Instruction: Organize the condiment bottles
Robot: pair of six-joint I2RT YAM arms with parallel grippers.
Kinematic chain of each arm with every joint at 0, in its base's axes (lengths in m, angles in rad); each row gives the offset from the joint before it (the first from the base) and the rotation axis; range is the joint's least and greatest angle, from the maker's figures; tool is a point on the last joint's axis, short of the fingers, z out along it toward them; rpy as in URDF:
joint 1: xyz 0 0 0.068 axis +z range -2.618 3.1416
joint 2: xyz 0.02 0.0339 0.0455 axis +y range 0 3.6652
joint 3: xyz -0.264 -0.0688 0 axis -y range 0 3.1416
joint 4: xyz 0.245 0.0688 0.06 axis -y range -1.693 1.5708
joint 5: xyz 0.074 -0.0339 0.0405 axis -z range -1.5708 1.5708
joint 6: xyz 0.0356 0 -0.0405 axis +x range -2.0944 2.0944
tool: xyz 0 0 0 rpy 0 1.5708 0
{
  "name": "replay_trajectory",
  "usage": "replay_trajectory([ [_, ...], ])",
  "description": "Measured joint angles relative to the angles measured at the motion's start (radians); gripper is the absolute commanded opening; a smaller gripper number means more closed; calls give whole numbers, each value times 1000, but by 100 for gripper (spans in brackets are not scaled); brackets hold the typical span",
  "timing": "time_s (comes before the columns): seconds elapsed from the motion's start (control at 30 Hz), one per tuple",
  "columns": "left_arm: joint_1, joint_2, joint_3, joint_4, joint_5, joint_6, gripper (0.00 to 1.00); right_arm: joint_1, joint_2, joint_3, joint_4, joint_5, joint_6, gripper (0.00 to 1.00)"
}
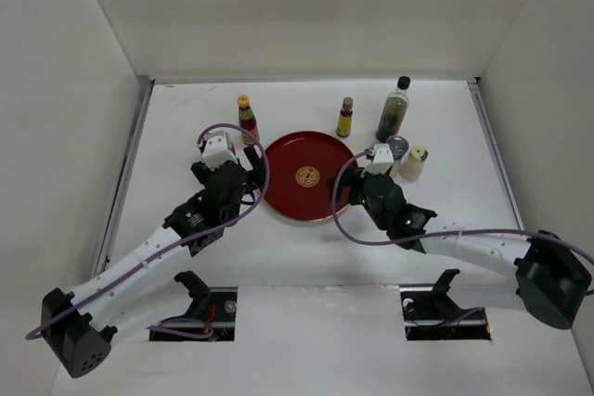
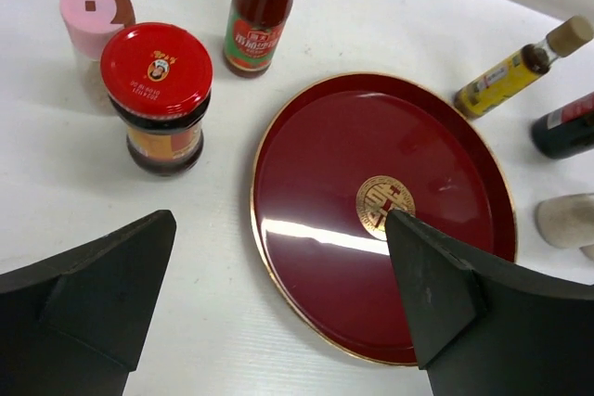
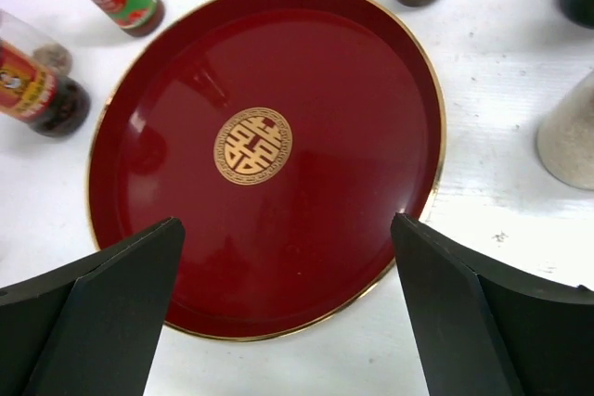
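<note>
The condiment bottles stand on the table around a round red tray (image 1: 288, 194). At the back are a yellow-capped red sauce bottle (image 1: 246, 118), a small amber bottle (image 1: 345, 118) and a tall dark bottle (image 1: 393, 110). A silver shaker (image 1: 398, 147) and a cream-topped shaker (image 1: 414, 162) stand right of the tray. The left wrist view shows a red-lidded jar (image 2: 158, 90) and a pink shaker (image 2: 93, 16) left of the tray. My left gripper (image 2: 280, 224) hangs open over the tray's left rim. My right gripper (image 3: 288, 222) hangs open over its near right rim. Both are empty.
White walls enclose the table at the back and sides. The tray (image 3: 278, 62) carries a gold centre emblem (image 3: 252, 146) and nothing stands on it. Purple cables loop from both wrists beside the tray.
</note>
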Motion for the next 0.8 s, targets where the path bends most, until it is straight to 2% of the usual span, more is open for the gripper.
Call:
replay_trajectory([
  [0.1, 0, -1, -1, -21, -3, -2, 100, 5, -5, -3, 16, -5, 4, 100],
  [0.17, 2, -1, -1, -22, -4, -2, 100, 6, -6, -9, 28, -13, 6, 91],
  [0.2, 5, -1, -1, -22, -4, -2, 100, 6, -6, -11, 30, -25, 8, 83],
  [0.33, 12, 0, -5, -19, -6, 2, 100, 2, -6, -19, 48, -77, 6, 25],
  [0.37, 14, 0, -9, -15, -6, 4, 100, 2, -6, -22, 51, -87, 5, 17],
  [0.4, 16, 0, -16, -10, -6, 8, 100, 2, -6, -23, 52, -94, 4, 13],
  [0.53, 18, -1, -63, 58, -3, 50, 100, 2, -7, -18, 43, -126, -1, 10],
  [0.63, 12, -18, -120, 152, 18, 90, 99, -6, -13, 29, -20, -138, -10, 14],
  [0.67, 9, -29, -145, 193, 34, 101, 88, -13, -18, 59, -49, -141, -14, 15],
  [0.73, 9, -53, -201, 282, 76, 120, 58, -50, -29, 133, -102, -147, -23, 17],
  [0.8, 12, -63, -243, 357, 121, 137, 40, -115, -38, 220, -150, -151, -27, 27],
])
